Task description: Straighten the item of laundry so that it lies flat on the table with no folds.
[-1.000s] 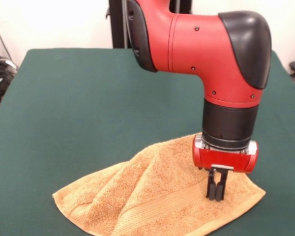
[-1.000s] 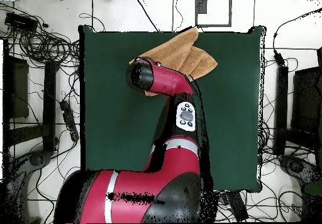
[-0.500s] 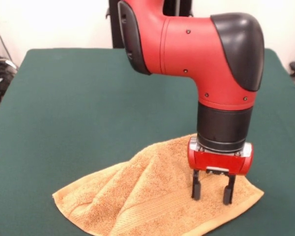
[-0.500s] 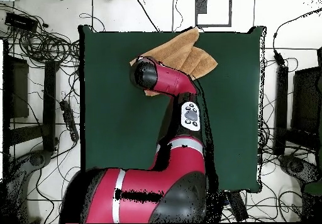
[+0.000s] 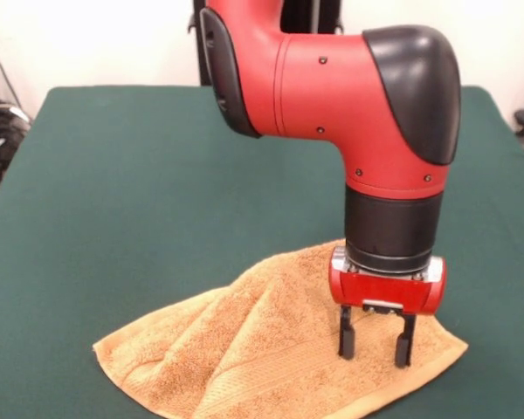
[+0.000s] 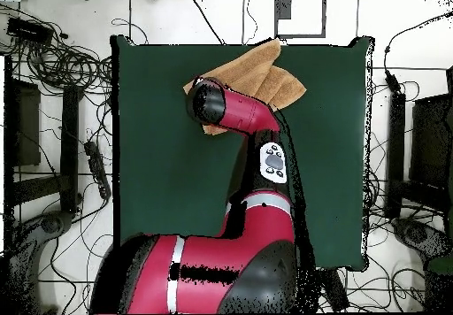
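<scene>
The orange-tan towel lies rumpled near the front edge of the green table, with a raised ridge running up its middle and a woven band along its near edge. My gripper points straight down over the towel's right part, open, its two black fingers apart with only towel surface below them. From overhead the towel shows at the table's top edge, partly hidden under my arm's black wrist, and the gripper itself is covered.
The red arm reaches across the table from the base. Cables and equipment lie on the floor around the table's sides. The towel's near corners sit close to the table's edge.
The gripper went from shut to open within the last second and shifted slightly left. The towel's shape looks the same.
</scene>
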Motion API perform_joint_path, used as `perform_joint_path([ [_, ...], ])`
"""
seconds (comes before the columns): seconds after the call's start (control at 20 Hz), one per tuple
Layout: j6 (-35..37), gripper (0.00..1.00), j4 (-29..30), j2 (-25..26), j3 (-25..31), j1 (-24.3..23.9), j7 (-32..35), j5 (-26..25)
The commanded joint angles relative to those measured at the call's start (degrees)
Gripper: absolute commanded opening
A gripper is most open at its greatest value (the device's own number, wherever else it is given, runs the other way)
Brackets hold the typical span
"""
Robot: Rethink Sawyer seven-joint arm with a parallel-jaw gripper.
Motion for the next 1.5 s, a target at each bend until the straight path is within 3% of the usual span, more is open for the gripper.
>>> perform_joint_path([
  [0.05,4.32,1.00,-3.19,2.90,1.17,3.03,10.63,1.35],
  [0.35,6.41,1.00,-9.28,9.06,5.71,1.59,7.58,2.17],
  [0.6,8.47,1.00,-9.83,9.18,5.30,1.63,6.79,1.20],
  [0.7,9.91,1.00,-10.60,9.37,2.74,2.77,8.95,1.34],
  [0.75,10.63,0.00,-10.98,9.47,1.47,3.34,10.03,1.42],
  [1.0,11.08,0.00,-11.12,9.24,-0.95,4.73,12.22,1.53],
  [1.25,10.84,0.00,-10.75,8.74,0.27,4.20,10.69,1.33],
  [1.5,14.23,0.00,-6.78,4.11,-1.53,4.69,12.63,1.67],
])
